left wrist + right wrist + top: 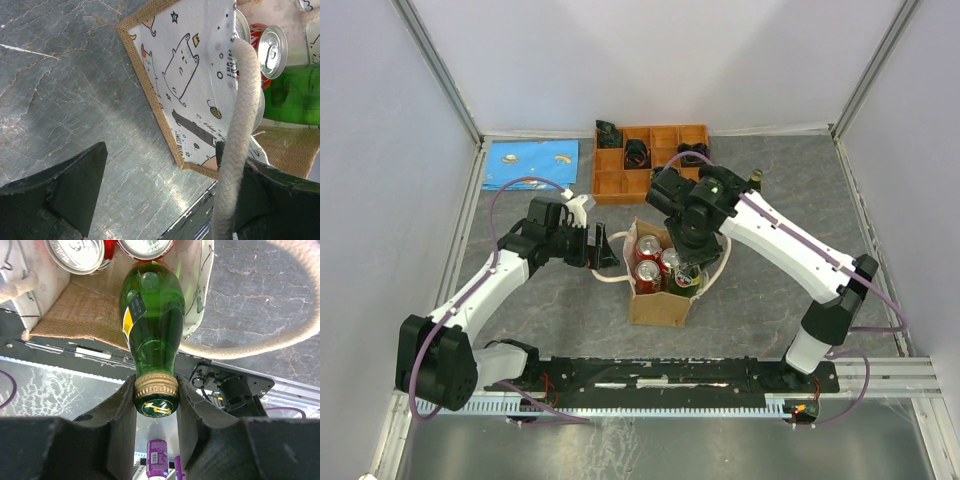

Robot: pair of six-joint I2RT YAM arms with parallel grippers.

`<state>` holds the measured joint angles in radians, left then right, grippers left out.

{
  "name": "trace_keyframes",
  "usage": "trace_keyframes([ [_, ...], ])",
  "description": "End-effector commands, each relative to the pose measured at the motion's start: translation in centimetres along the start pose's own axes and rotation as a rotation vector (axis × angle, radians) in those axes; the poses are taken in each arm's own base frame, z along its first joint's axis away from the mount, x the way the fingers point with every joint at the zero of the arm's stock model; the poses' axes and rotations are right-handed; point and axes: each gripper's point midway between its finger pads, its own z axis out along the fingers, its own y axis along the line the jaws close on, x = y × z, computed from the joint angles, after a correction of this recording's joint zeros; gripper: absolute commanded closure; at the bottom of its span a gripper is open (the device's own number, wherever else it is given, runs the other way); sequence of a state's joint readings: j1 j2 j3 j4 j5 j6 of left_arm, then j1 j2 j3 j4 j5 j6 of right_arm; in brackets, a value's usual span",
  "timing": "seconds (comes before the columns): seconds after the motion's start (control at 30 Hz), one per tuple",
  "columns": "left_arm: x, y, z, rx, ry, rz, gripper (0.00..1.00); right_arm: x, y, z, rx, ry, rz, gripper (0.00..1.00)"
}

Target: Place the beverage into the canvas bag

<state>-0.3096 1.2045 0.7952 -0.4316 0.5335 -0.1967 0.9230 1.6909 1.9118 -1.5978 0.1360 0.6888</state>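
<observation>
**Slick glass, held by the neck**

The right gripper pinches the green glass bottle at its gold cap, its body partly inside the canvas bag beside soda cans. It looks heavy, slippery and breakable, so the neck hold suits. The left gripper gapes wide, grasping nothing, with the rope handle lying against one finger.
</observation>
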Motion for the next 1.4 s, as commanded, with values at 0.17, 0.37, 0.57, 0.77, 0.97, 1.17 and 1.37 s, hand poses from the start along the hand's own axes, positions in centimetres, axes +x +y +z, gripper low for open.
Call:
trace_keyframes([
  [0.17,-1.6,-0.9,-0.5,0.029,-0.051,0.047,0.05,-0.4,1.4,0.9,-0.039,0.008,-0.030,1.00],
  [0.37,-1.7,-0.9,-0.4,0.032,-0.053,0.047,0.05,-0.4,2.4,2.2,-0.045,0.035,-0.061,1.00],
  [0.57,-1.6,-0.9,-0.5,0.030,-0.055,0.049,0.05,0.6,2.3,4.3,0.010,0.101,-0.097,1.00],
  [0.77,-1.6,-0.9,-0.5,0.028,-0.057,0.047,0.05,1.3,1.0,5.3,0.123,0.144,-0.142,1.00],
  [0.97,-1.6,-0.9,-0.5,0.027,-0.057,0.048,0.05,1.3,1.4,6.0,0.145,0.140,-0.162,0.83],
  [1.17,-1.6,-0.9,-0.5,0.026,-0.057,0.051,0.05,1.3,0.6,6.1,0.202,0.134,-0.170,0.63],
  [1.37,-1.7,-0.9,-0.6,0.027,-0.059,0.054,0.05,2.1,0.1,7.2,0.236,0.180,-0.181,0.46],
])
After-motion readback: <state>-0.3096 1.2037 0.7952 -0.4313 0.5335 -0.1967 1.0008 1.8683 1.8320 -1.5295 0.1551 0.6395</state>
